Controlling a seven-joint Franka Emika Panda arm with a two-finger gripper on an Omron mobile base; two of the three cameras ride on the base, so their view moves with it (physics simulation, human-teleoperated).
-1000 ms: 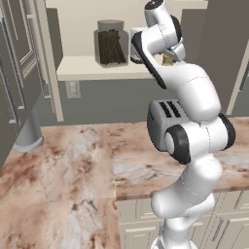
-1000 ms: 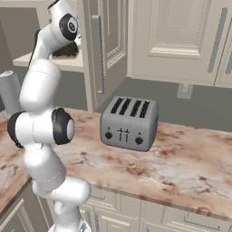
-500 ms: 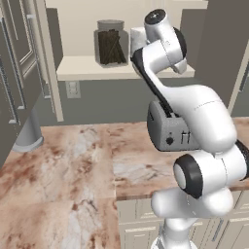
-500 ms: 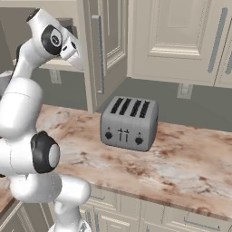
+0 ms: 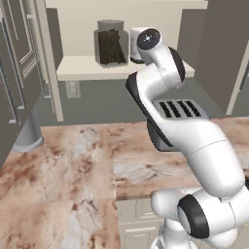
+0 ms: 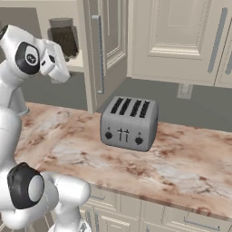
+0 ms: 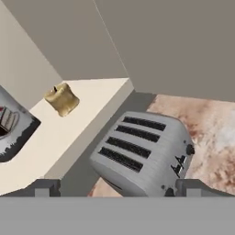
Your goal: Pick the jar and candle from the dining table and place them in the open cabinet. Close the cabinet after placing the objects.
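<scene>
Basically a kitchen scene, counter w/ marbled red-brown and beige stone top (image 5: 73,180) across lower half of both base views; cream panelled base under it at bottom of frame. Grey backsplash wall behind, w/ a pale outlet plate at left-centre of left base view and another right of centre in right base view.

Jar (image 5: 111,43) sits on pale shelf (image 5: 78,68) of cabinet (image 5: 121,14), top centre of left base view; top left in right base view, jar (image 6: 63,36) partly behind arm. Candle (image 7: 62,99) on same shelf, upper left of hand view, lying tilted in that rolled frame, apart from white canister (image 7: 11,124) at left edge. Both already off the table.

Cabinet door (image 6: 102,50) stands open, upper centre of right base view, long vertical bar handle on it; closed cream doors to its right. Dark grey tall cabinet w/ bar handles along left edge of left base view.

Grey 4-slot toaster (image 6: 129,122) on the stone top, centre of right base view, mostly hidden by arm in left base view, lower centre in hand view.

Gripper (image 7: 117,188) near shelf front, above toaster; tips far apart at bottom corners of hand view, jaws wide, nothing between them.
</scene>
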